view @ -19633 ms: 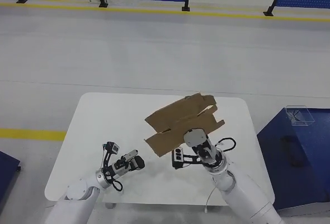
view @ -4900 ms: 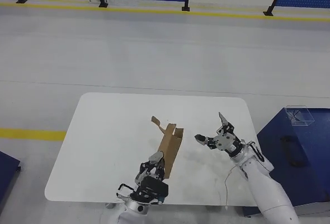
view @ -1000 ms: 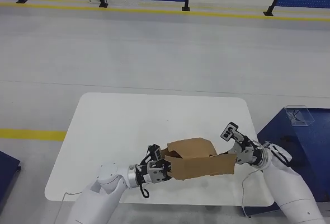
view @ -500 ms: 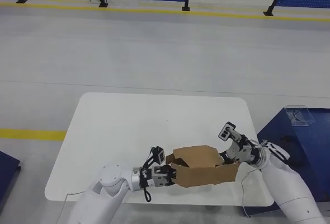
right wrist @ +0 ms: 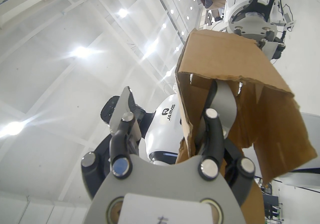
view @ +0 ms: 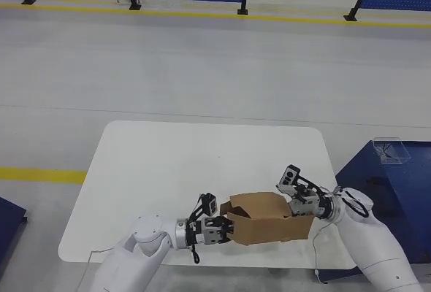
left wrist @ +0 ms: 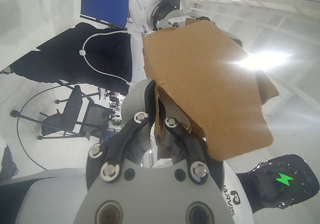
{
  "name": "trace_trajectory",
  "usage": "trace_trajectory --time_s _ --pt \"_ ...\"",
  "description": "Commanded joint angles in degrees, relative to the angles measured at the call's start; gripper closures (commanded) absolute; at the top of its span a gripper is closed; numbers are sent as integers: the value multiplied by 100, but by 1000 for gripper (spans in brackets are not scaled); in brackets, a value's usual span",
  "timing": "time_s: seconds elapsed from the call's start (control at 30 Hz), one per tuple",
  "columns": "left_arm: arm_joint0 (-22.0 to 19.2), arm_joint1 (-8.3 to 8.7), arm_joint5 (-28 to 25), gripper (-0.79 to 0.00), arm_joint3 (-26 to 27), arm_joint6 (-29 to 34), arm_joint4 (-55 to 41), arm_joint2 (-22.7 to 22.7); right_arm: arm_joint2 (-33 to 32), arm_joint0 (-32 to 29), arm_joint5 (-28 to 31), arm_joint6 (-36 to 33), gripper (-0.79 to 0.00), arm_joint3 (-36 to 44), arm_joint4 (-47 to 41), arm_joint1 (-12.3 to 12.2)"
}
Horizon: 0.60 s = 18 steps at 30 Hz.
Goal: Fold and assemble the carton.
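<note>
With the half-formed brown cardboard carton (view: 263, 223) over the near edge of the white table (view: 164, 168), my left gripper (left wrist: 156, 96) clenched on one end and my right gripper (right wrist: 172, 96) spread astride the opposite wall, I judge that unclamped end may slip and collapse.

Bright ceiling lamps (right wrist: 82, 50) flare wrist views; fisheye edges.

The carton (view: 263, 217) fills the gap between my left hand (view: 221, 227), pinched on one end, and my right hand (view: 297, 206), whose spread fingers straddle the wall at the other end, so neither can cross straight over. Beyond the carton's far side lies a broad stretch of white tabletop (view: 164, 168); past its right end stands a blue box (view: 394, 208).
</note>
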State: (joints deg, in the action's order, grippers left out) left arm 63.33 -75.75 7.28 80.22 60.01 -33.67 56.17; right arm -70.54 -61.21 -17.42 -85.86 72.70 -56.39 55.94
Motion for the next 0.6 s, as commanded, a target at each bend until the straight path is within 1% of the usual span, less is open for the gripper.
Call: trace_trajectory --time_s 0.0,0.03,0.07,0.1,0.13,0.2,0.23,0.33,0.4,0.5,0.57 --pt "-18 -2 32 0 -16 -23 -10 -21 18 -1 -57 68 0 -30 117 -7" --pt "-29 -1 40 -62 -28 -46 4 -26 18 -1 -57 68 0 -30 117 -7" --pt "-35 1 42 -339 -37 -102 31 -27 18 -1 -57 68 0 -30 117 -7" --pt "-37 2 51 -785 -36 -157 65 -33 18 -1 -57 68 0 -30 117 -7" --pt "-38 4 61 -785 -31 -204 87 -36 18 -1 -57 68 0 -30 117 -7" --pt "-26 10 38 -785 -20 -277 79 -8 15 -58 -47 283 0 87 108 -2" --pt "-15 19 47 -785 -22 -327 65 33 -25 -76 72 339 0 136 125 -6" --pt "63 64 -1 -785 34 -462 9 256 -130 -124 348 489 0 188 124 -10" --pt "165 110 -51 -785 110 -553 -24 467 -174 -131 390 597 0 163 55 -6" --pt "356 193 -184 -785 294 -1003 288 802 -174 -131 390 597 0 163 55 -6" --pt "356 193 -184 -785 294 -1003 288 802 -177 -133 418 630 0 187 68 -5"
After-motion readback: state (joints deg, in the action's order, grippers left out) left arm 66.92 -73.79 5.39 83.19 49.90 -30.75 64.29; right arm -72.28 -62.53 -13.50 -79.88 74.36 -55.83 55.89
